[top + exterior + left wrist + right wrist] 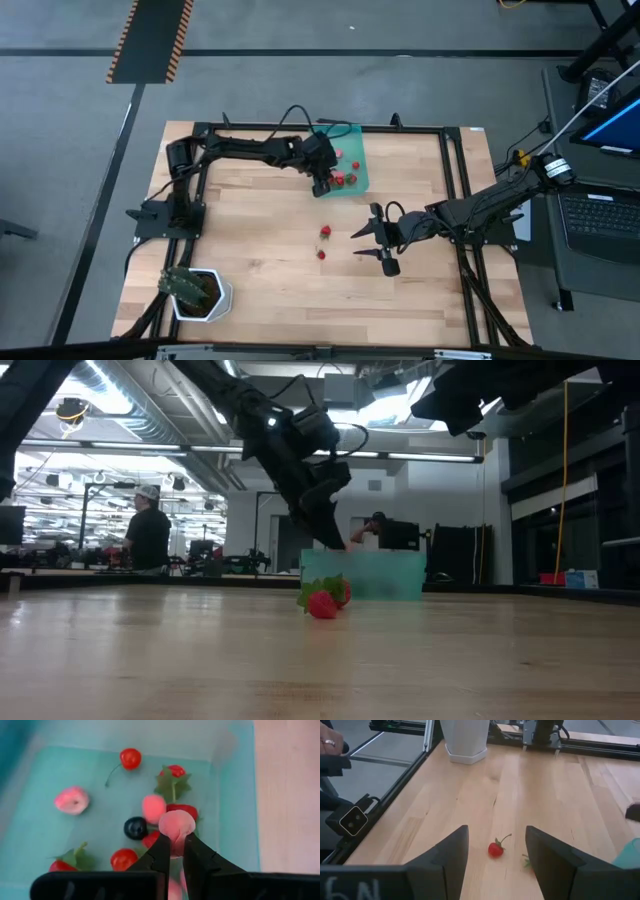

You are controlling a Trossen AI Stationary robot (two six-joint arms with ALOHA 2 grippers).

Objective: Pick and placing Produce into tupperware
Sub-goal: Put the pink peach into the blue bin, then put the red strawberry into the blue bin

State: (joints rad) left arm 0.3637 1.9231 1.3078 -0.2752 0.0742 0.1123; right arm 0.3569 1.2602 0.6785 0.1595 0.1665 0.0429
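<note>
**Count of things in view**

One tub [352, 150], upper middle of the high view. Inside it, the left wrist view shows about ten fruits: three pink ones [72, 800], one dark berry [135, 827], one red cherry [130, 758], the rest red. Two red fruits [325, 231] lie on the table, centre frame. One white pot [203, 296], lower left. Two arms.

The left arm reaches far across the table, and its left gripper [173, 851] points down with the fingers nearly together. The right arm is held well above the table, right gripper [495, 847] with fingers part open.
</note>
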